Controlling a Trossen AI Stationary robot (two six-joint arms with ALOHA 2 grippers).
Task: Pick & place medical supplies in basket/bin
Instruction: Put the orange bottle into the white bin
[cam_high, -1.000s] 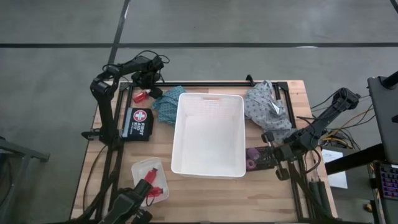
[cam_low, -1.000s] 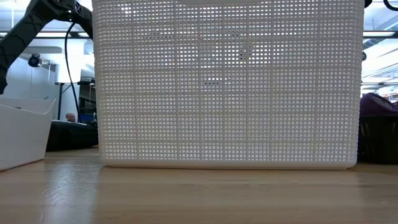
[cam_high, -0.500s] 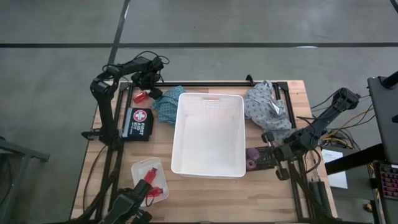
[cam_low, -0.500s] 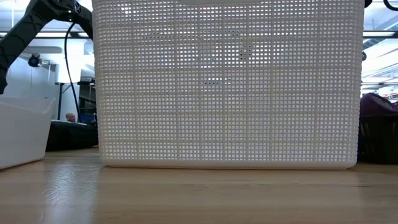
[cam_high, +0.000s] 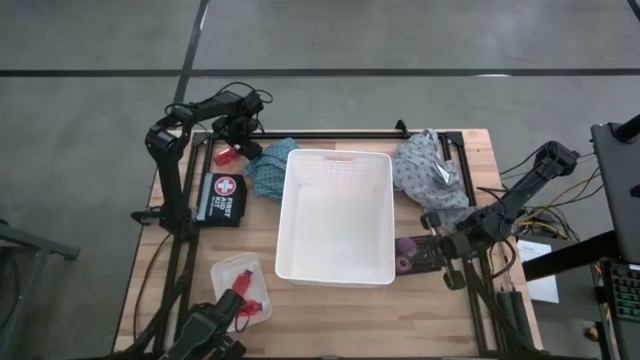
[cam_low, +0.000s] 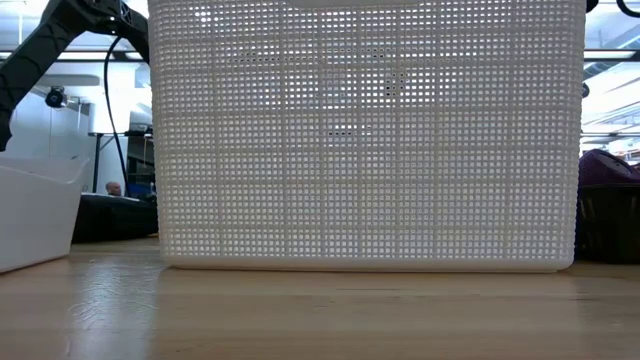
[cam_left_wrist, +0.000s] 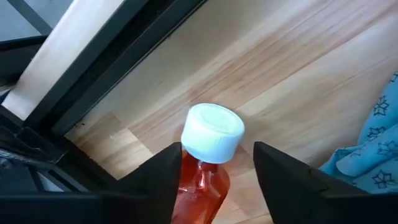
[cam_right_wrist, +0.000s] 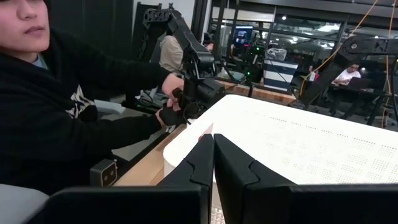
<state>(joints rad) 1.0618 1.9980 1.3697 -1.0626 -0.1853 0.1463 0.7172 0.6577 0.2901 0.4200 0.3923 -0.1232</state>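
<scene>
A small red bottle (cam_left_wrist: 202, 180) with a white cap (cam_left_wrist: 212, 132) lies on the wood at the table's far left corner (cam_high: 225, 154). My left gripper (cam_left_wrist: 216, 171) points down over it, open, with one finger on each side of the bottle. Beside it lies the teal cloth (cam_high: 265, 172), against the far left of the large white basket (cam_high: 290, 215). The grey cloth (cam_high: 425, 170) lies to the basket's right, and purple rolls (cam_high: 405, 255) lie at its near right corner. My right gripper (cam_right_wrist: 212, 146) hangs shut and level at the table's right side. My left gripper comes from above, pointing down. One finger (cam_left_wrist: 166, 177) lies against the side of the bottle's red body (cam_left_wrist: 189, 177) just below the cap. The other finger (cam_left_wrist: 273, 174) stands a gap away from it. The bottle rests on the table.
A black first-aid pouch (cam_high: 222, 197) lies near the bottle. A small translucent tray (cam_high: 232, 272) holding red bottles sits at the near left. A black frame rail (cam_left_wrist: 118, 68) runs along the table's far edge. A person (cam_right_wrist: 43, 106) sits beyond the table.
</scene>
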